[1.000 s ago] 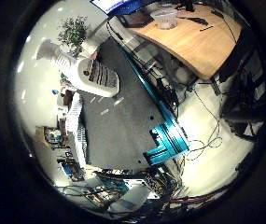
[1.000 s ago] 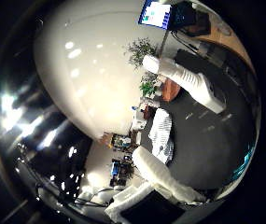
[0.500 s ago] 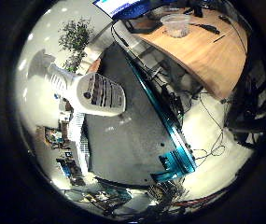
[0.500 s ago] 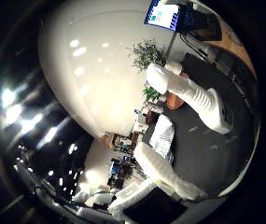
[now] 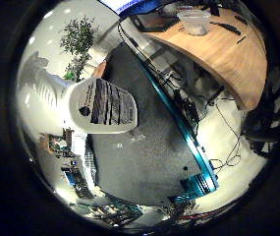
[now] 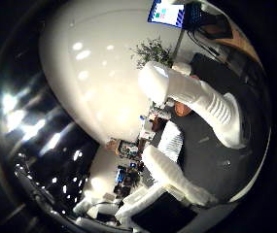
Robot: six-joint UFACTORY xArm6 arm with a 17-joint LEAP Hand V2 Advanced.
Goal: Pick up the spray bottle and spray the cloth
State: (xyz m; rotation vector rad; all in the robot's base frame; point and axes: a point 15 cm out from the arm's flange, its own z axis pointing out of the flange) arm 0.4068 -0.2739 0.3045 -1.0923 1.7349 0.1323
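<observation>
My hand's white finger reaches across the thumb side palm view from the cluttered side, and the white spray bottle from the plant side, with nothing between them. In the little finger side palm view the white spray bottle with a dark striped label shows against the dark grey table [image 5: 144, 143]. A pale striped thing [image 6: 168, 144], perhaps the cloth, lies at the table's far end, away from the hand. I can make out the spray bottle in both views.
A teal rail [image 5: 182, 123] runs along the table's edge. Beyond it is a wooden desk [image 5: 218, 54] with a clear plastic tub [image 5: 194, 20]. A potted plant [image 5: 78, 34] and a monitor [image 6: 167, 13] stand at the far end, with clutter [image 5: 76, 177] beside the table.
The white spray bottle fills more of both views than before and has come nearer the palm. The view over the table has shifted a little. Nothing was taken hold of.
</observation>
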